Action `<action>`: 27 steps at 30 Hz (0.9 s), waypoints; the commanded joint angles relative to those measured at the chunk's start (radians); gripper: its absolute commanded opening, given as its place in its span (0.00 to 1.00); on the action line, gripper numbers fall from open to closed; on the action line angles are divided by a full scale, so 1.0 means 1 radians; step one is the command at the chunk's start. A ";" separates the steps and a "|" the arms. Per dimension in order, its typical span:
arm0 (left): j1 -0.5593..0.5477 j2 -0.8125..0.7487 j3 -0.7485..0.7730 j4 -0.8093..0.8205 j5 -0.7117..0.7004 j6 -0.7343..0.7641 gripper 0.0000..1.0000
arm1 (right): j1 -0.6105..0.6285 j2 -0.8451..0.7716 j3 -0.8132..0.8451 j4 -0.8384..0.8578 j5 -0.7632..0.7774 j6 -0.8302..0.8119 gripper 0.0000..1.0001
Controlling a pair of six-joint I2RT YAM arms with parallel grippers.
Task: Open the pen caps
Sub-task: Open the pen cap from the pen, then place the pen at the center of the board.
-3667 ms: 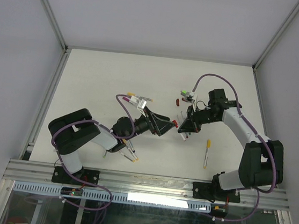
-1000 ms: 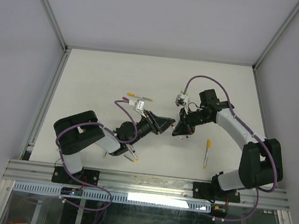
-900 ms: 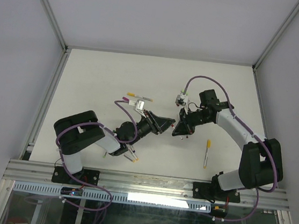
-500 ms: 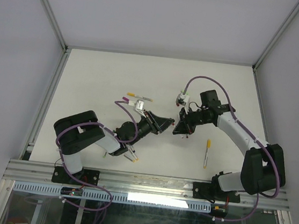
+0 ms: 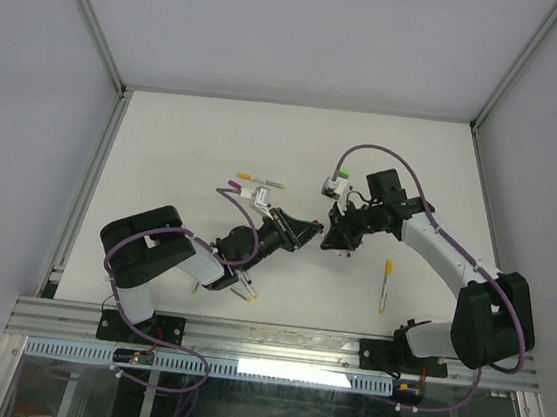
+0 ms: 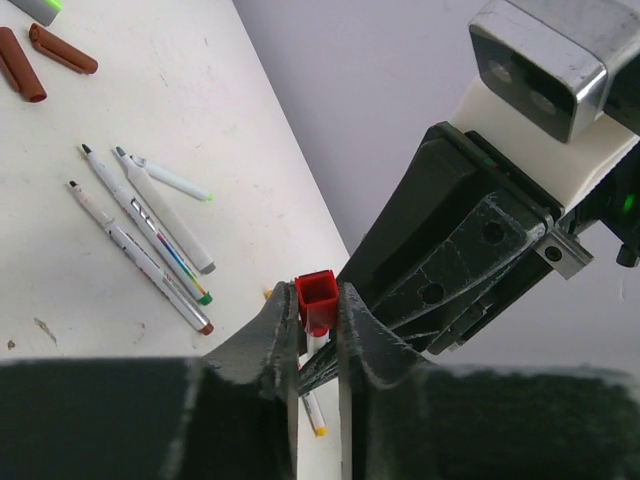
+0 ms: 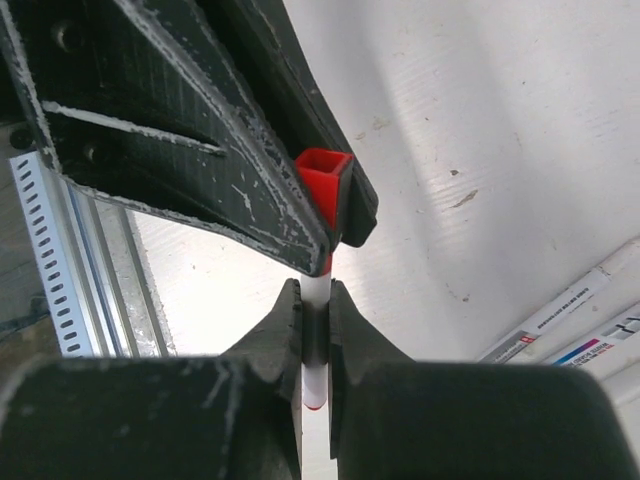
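Observation:
My two grippers meet tip to tip above the middle of the table. The left gripper (image 5: 308,233) (image 6: 318,305) is shut on a red square pen cap (image 6: 318,297) (image 7: 325,184), which sticks out past its fingertips. That cap still sits on the end of a thin white pen barrel (image 7: 315,291). My right gripper (image 5: 332,238) (image 7: 315,312) is shut on the barrel just below the cap. The barrel's red-tipped tail (image 7: 314,398) pokes out behind the right fingers. Two brown caps (image 6: 45,58) lie loose on the table.
Several uncapped pens (image 6: 150,232) lie side by side on the white table (image 5: 185,148). Another pen with a yellow end (image 5: 385,285) lies right of centre, one more (image 5: 260,179) behind the left gripper, and a few (image 5: 243,287) by the left arm's base.
The right arm's wrist has shifted a little left, pressing closer to the left gripper. The left arm has hardly moved.

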 commanded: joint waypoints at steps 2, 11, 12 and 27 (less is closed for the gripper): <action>0.010 -0.040 0.026 0.040 -0.030 0.000 0.03 | 0.038 -0.047 -0.015 0.048 0.045 -0.007 0.00; 0.158 -0.145 -0.006 -0.029 -0.200 -0.058 0.00 | 0.077 -0.070 -0.043 0.072 0.102 -0.005 0.00; 0.187 -0.155 -0.016 -0.016 -0.220 -0.065 0.00 | 0.078 -0.069 -0.045 0.069 0.096 -0.003 0.00; 0.361 -0.447 -0.053 -0.236 -0.154 0.102 0.00 | 0.077 0.020 -0.060 0.093 0.226 0.104 0.00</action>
